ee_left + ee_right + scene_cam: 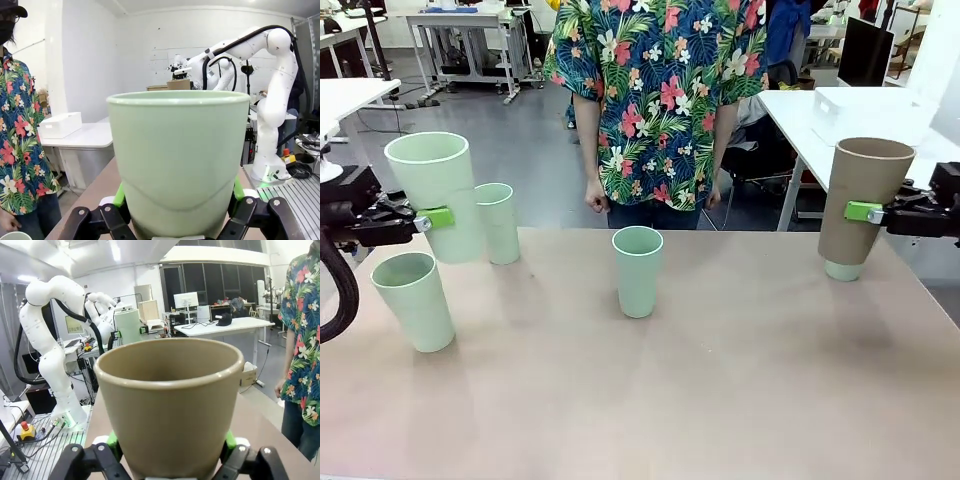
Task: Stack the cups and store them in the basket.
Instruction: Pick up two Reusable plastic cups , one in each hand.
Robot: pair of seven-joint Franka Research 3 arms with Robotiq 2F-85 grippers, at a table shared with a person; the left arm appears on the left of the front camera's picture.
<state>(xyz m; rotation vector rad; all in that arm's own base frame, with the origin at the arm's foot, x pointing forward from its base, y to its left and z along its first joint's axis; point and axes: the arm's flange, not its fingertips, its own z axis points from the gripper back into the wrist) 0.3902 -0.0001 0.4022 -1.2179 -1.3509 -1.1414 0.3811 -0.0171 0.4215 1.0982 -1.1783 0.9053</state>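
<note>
A lab room with white desks and a grey floor lies behind a tan-brown tabletop [720,400]. A person in a flowered shirt [660,100] stands at its far edge with arms hanging. At the left, the left gripper [440,217] pinches a tall pale mint green plastic tumbler [432,180] at mid-height, upright and clear of the table. In the left wrist view its green-padded fingers [119,196] press against both flanks of the cup [177,150]. A second mint tumbler [413,300] stands on the table below those fingers, on the robot's side. A third mint tumbler [498,222] stands just beyond the fingertips. A fourth mint tumbler [638,270] stands alone mid-table, well apart from both grippers. At the right, the right gripper [865,211] clamps a tall tan-brown plastic tumbler [865,180] around its middle, mouth up. The right wrist view shows its fingers [112,442] tight on either side of the cup [170,400]. A pale green cup base [843,270] shows directly beneath the fingers, under the brown tumbler's bottom edge; whether the two touch I cannot tell.
</note>
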